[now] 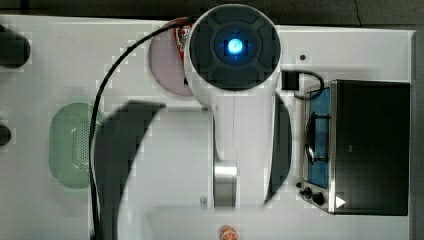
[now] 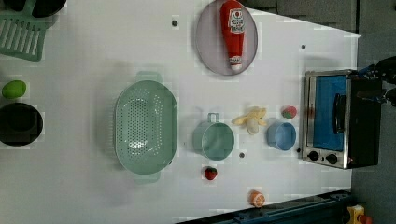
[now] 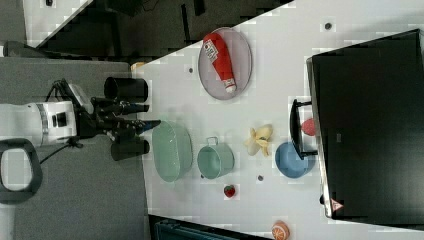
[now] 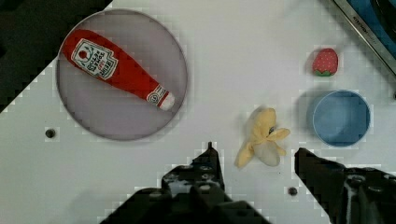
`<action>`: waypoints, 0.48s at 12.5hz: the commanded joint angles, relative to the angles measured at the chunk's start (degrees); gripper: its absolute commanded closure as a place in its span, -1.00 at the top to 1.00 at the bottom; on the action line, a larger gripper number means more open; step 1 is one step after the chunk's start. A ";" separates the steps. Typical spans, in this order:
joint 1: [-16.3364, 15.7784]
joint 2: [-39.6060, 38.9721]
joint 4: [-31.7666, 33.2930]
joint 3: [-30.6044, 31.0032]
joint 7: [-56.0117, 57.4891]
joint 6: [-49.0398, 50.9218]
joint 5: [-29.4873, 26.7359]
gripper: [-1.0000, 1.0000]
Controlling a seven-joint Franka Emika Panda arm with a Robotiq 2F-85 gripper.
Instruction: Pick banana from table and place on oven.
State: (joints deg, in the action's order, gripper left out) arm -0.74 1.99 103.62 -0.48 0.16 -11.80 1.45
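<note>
A: What did the top view give?
B: The white arm hung over the large white flat table (image 1: 60, 210). The boxy toaster oven (image 1: 370, 147) with black top and blue glass door sat at three o'clock. A pale green perforated colander (image 1: 70, 145) lay at nine o'clock, a small orange slice (image 1: 227, 233) at six.

A: The left view?
B: The small pale yellow peeled toy banana (image 2: 251, 120) lay flat on the table, between a mint pot with a handle (image 2: 214, 139) and a small blue bowl (image 2: 281, 136). The oven was at three o'clock from it. A red ketchup bottle (image 2: 233, 33) lay on a grey round plate (image 2: 208, 46) at twelve o'clock.

A: The right view?
B: The black gripper (image 3: 132, 117) hung high off the table, fingers apart, holding nothing. The banana lay just beside the blue bowl, before the oven door.

A: The wrist view?
B: Two dark fingers (image 4: 205, 172) stood apart, with the banana between them and beyond. A red toy strawberry (image 4: 324, 62) lay near the bowl.
</note>
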 commanded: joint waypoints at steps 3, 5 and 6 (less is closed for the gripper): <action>1.45 26.12 16.91 -1.02 -3.41 8.35 0.59 0.99; 1.45 25.98 17.46 -0.98 -3.41 8.30 0.59 1.00; 1.45 25.63 17.98 -0.98 -3.41 7.96 0.60 1.00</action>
State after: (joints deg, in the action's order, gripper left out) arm 0.25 33.88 120.97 -0.75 -0.80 -3.64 2.68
